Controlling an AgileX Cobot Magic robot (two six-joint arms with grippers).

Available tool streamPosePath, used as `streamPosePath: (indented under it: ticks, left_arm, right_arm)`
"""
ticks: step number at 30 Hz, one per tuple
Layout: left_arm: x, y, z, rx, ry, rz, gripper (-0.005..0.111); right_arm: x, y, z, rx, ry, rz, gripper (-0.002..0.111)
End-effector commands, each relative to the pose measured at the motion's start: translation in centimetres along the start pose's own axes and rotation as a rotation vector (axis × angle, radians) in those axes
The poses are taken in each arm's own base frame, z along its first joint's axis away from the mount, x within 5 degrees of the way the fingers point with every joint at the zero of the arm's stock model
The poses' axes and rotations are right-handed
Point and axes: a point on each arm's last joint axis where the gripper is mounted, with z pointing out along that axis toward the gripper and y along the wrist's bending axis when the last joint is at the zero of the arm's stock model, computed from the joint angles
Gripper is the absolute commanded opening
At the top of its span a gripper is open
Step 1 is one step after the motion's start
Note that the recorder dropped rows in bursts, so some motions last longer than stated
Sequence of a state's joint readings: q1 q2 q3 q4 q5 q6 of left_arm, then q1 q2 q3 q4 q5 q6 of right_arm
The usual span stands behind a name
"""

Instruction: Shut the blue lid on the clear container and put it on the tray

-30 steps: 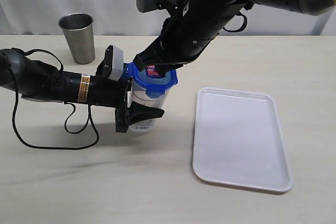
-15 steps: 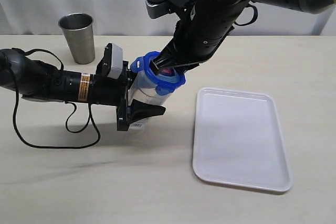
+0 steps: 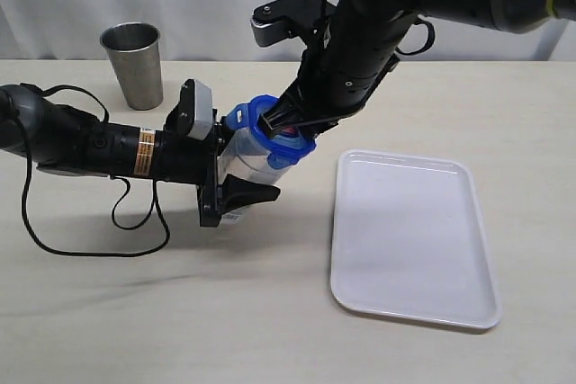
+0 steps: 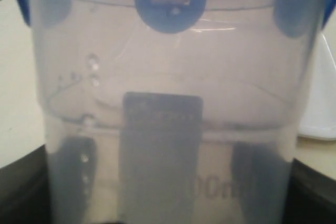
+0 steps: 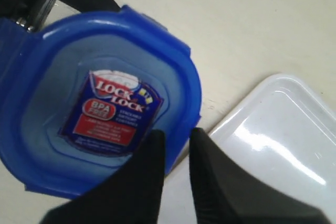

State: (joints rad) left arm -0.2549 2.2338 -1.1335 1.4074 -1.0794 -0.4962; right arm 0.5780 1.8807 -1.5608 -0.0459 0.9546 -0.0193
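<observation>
1. My left gripper (image 3: 238, 166) is clamped on the clear container (image 4: 168, 103), one finger on either side, and holds it tilted toward the tray (image 3: 409, 249).
2. The blue lid (image 5: 107, 111) sits on the container's mouth. I cannot tell whether its flaps are snapped down.
3. My right gripper (image 5: 176, 139) hangs at the lid's rim, its fingers parted a little with nothing between them.
4. The tray lies flat on the desk (image 3: 270, 312), near the container but apart from it.
5. A steel cup (image 3: 133, 65) stands upright beyond my left arm.
</observation>
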Motion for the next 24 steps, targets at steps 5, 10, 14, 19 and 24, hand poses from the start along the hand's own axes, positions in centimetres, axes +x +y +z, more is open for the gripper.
streamPosePath:
  ticks: [5,10,14,19,24]
  left_arm:
    - [-0.4,0.6,-0.1,-0.046,0.045,0.017,0.066]
    - [-0.4,0.6,-0.1,-0.046,0.046,0.017,0.066]
    - [-0.4,0.6,-0.1,-0.046,0.046,0.017,0.066]
    - [-0.4,0.6,-0.1,-0.046,0.046,0.017,0.066]
    - [-0.4,0.6,-0.1,-0.049,0.046,0.016,0.066]
  right_arm:
    - [-1.6,-0.2,-2.1,-0.081,-0.064,0.09,0.045]
    - [-3.1,1.0,-3.9,-0.211,-0.161,0.11,0.048]
    - [-3.3,1.9,-3.1,-0.245,-0.157,0.1,0.048]
    - [-2.9,2.0,-0.8,-0.165,-0.069,0.108,0.048]
    - [-3.0,2.5,-0.3,-0.166,-0.076,0.098,0.048]
